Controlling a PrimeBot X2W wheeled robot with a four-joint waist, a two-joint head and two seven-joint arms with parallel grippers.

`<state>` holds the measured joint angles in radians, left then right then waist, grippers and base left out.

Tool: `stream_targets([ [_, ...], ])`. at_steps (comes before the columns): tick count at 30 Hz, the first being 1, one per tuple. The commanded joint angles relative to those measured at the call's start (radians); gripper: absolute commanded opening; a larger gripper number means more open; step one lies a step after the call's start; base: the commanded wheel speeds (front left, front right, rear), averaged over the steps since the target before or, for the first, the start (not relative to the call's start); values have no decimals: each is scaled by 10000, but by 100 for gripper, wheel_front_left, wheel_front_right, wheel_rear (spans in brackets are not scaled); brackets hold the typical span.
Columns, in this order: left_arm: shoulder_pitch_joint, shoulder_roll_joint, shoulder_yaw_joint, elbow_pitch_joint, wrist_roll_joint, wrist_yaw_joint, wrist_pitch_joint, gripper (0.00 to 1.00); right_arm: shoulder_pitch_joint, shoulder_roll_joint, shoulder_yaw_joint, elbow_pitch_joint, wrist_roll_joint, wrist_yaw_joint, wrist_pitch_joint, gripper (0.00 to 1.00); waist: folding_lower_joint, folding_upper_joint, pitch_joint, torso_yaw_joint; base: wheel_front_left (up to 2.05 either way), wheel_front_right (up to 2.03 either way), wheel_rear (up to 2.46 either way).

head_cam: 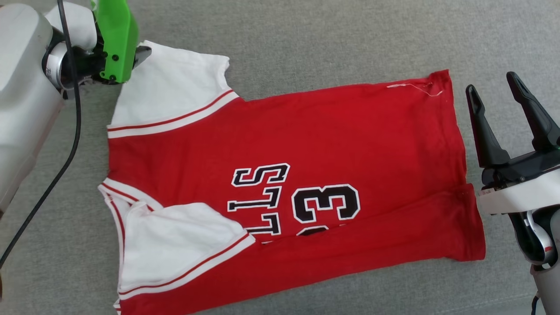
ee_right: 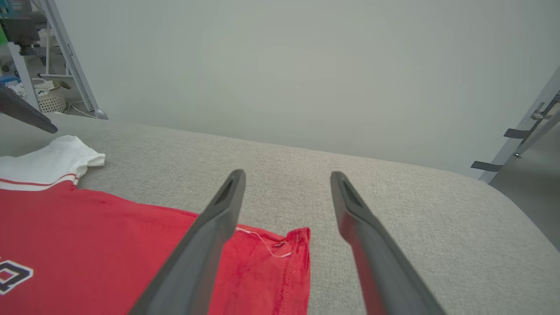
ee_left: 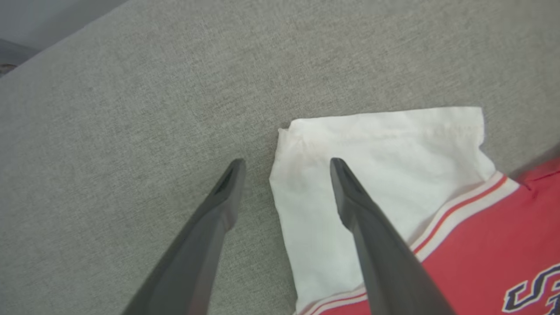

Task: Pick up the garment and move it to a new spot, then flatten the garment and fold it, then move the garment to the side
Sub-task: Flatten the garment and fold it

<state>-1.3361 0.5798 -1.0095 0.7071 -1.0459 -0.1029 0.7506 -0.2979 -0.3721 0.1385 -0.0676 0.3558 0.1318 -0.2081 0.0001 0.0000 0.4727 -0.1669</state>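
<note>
The garment (head_cam: 306, 131), a red jersey with white sleeves and black lettering, lies flat with its collar to the left and hem to the right. Its near long edge is folded up over part of the number. My left gripper (head_cam: 138, 57) is at the far white sleeve (ee_left: 393, 144); in the left wrist view it (ee_left: 286, 162) stands open, one finger over the sleeve's corner, the other over bare cloth. My right gripper (head_cam: 491, 82) hangs open just right of the hem, nothing between its fingers. In the right wrist view it (ee_right: 287, 173) straddles the hem's far corner (ee_right: 297, 245).
The garment rests on a wide grey fabric surface (head_cam: 306, 35). A black cable (head_cam: 65, 166) hangs along my left arm. A loose white thread (head_cam: 420, 87) trails at the hem corner. Beyond the surface stand metal frame legs (ee_right: 65, 57), a white basket (ee_right: 50, 103) and a pale wall.
</note>
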Motion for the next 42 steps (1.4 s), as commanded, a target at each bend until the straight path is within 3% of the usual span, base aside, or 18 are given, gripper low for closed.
stream_targets([
  [1,-105,-61,-39,185,-39,-75,37,100,-214,8,46,80,84,-11,-96,100,-1,0,410,-333,0,0,0],
  [7,261,-298,-188,734,-323,-159,295,100,-368,0,97,343,166,-11,-215,100,-1,0,501,-332,0,0,0],
  [8,305,-302,-226,768,-345,-174,338,86,-383,-3,89,384,185,-11,-225,100,-1,0,491,-324,0,0,0],
  [9,352,-291,-285,792,-347,-192,364,13,-409,-12,76,435,219,-11,-234,100,-1,0,469,-313,0,0,0],
  [10,395,-286,-322,803,-355,-206,355,0,-428,-22,51,480,248,-11,-242,100,-1,0,431,-293,0,0,0],
  [15,503,-228,-454,666,-230,-257,-357,0,-588,-254,-189,617,332,-11,-209,100,-1,0,33,-60,0,0,0],
  [19,569,-117,-554,133,-153,-272,-1254,0,-944,-797,-349,645,468,-11,379,100,-1,0,-392,236,0,0,0],
  [23,771,141,-865,-685,-46,-275,-2053,0,-1577,-1617,-123,809,1044,-11,1751,100,-1,0,-785,617,0,0,0],
  [27,1076,331,-1057,-1436,-147,-276,-2735,0,-2357,-2648,719,1088,2248,-11,3835,100,-1,0,-1039,973,0,0,0],
  [33,1344,450,-1305,-2277,-76,-277,-3355,0,-3283,-3604,1752,1936,3861,-11,6927,100,-1,0,-1114,1365,0,0,0],
  [38,1376,459,-1418,-2833,115,-277,-3646,0,-3968,-3825,2541,2851,4539,-11,8505,100,-1,0,-935,1640,0,0,0],
  [42,1273,411,-1439,-3179,275,-232,-3766,0,-4473,-3577,2844,3691,4661,-11,8800,100,-1,0,-696,1854,0,0,0],
])
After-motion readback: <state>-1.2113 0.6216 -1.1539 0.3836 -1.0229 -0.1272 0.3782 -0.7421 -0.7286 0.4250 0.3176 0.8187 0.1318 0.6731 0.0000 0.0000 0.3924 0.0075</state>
